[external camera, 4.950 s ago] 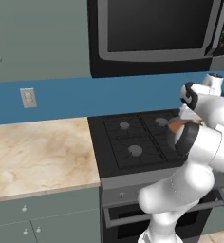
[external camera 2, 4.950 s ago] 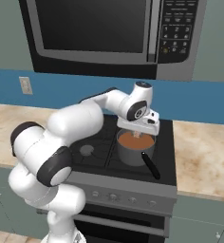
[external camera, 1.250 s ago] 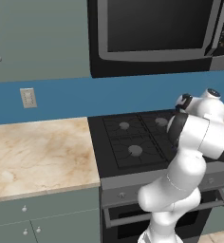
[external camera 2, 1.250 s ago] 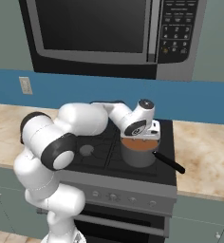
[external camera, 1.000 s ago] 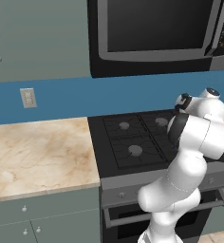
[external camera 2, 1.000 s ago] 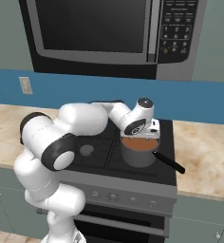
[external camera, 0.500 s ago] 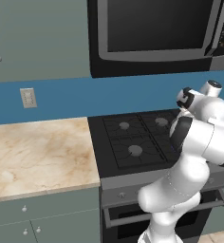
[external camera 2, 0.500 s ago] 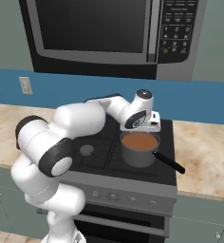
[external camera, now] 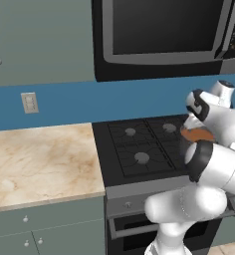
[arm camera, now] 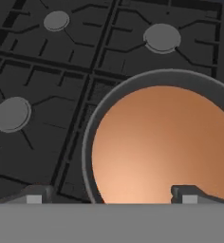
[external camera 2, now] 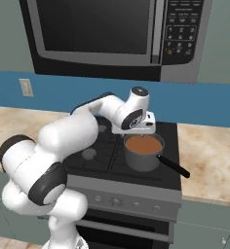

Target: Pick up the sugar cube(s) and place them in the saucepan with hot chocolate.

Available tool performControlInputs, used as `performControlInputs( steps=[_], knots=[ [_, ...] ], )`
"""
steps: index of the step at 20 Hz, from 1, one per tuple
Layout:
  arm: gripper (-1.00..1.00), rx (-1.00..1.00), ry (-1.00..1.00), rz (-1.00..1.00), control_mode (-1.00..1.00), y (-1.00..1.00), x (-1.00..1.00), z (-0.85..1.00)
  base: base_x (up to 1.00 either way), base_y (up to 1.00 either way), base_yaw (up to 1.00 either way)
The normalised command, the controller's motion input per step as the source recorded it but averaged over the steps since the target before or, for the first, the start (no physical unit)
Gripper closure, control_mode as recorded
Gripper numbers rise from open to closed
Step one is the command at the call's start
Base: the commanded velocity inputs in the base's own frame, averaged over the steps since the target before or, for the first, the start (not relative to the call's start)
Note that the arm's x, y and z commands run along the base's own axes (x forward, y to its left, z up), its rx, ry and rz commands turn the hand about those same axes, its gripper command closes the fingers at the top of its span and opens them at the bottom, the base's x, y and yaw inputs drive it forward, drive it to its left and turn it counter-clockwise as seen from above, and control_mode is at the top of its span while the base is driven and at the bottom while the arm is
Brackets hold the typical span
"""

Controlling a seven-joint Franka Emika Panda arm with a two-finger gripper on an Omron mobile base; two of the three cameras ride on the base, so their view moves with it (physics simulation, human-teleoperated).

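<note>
While hanging over the stove (external camera 2: 95, 160), holds jaws spread wide and grips nothing. Shows both dark fingertips (arm camera: 35, 194) far apart at the bottom of the hand view, one over the black grate, the other over the liquid. Looks down from there onto the saucepan (arm camera: 88, 142) and its smooth reddish-brown hot chocolate (arm camera: 166, 147). Cannot tell where the sugar cube lies; surface of the liquid reads as plain and even.

Seen from the right base view: places the saucepan (external camera 2: 143, 158) on the front right burner, upright, with hot chocolate (external camera 2: 143, 144) close to the rim. Sends the long black handle (external camera 2: 173, 166) out toward the front right, over the stove's edge region. Puts the white hand (external camera 2: 136, 116) just behind and above the pan's far rim, apart from it. Arches the arm (external camera 2: 63, 141) across the left burners.

Seen from the left base view: hides most of the saucepan (external camera: 196, 135) behind the arm, leaving a sliver of brown liquid. Leaves three grey burner caps bare on the stove (external camera: 139, 144).

Elsewhere: hangs a microwave (external camera 2: 97, 29) above the stove; flanks it with a marbled beige countertop (external camera: 40, 159); sets a wall outlet (external camera: 29, 102) on the blue backsplash.
</note>
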Motion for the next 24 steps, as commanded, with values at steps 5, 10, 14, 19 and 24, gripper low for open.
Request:
performControlInputs(
  steps=[5,10,14,19,24],
  knots=[
    [-1.00,0.00,0.00,0.11,-1.00,1.00,-0.40,0.06,0.00,0.00,0.00],
    [-1.00,-0.01,0.00,0.06,-1.00,1.00,-0.39,0.09,0.00,0.00,0.00],
    [-1.00,-0.02,0.00,0.01,-1.00,0.98,-0.62,0.30,0.00,0.00,0.00],
    [-1.00,0.00,0.00,0.01,-1.00,0.55,-0.59,0.47,0.00,0.00,0.00],
    [-1.00,0.00,0.00,0.03,-1.00,0.13,-0.32,0.28,0.00,0.00,0.00]
  ],
)
